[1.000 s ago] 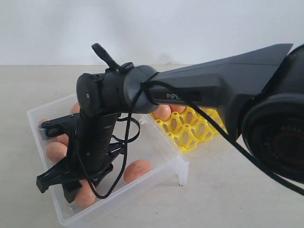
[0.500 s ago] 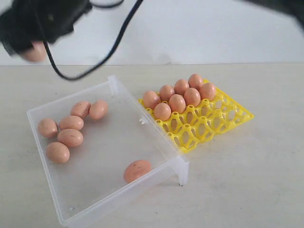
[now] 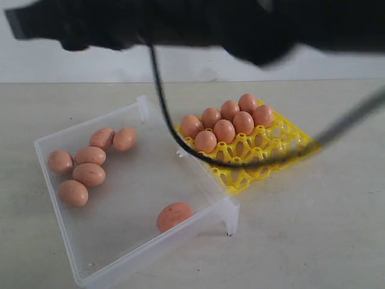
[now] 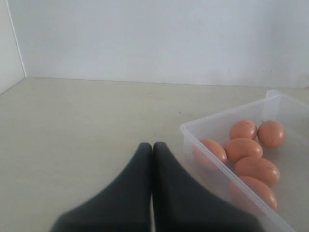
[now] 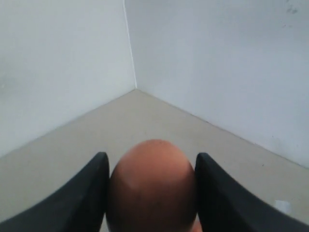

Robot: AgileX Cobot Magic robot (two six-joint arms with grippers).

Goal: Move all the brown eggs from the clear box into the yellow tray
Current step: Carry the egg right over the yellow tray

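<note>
Blurred matte black robot arm (image 3: 180, 21) with bulky rounded housing, thin black cable (image 3: 159, 96) curving off it, left hand (image 4: 152, 146) of two smooth matte black fingers tapering from broad bases to rounded tips, right hand (image 5: 151, 159) with similar curved black fingers

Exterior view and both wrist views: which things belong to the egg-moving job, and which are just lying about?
Job in hand:
- seven brown eggs in the clear box
- yellow tray, eight eggs seated
- one egg clamped in the right gripper

Just there:
- left gripper, shut and empty, outside the box
- black cable hanging across the exterior view
- table
</note>
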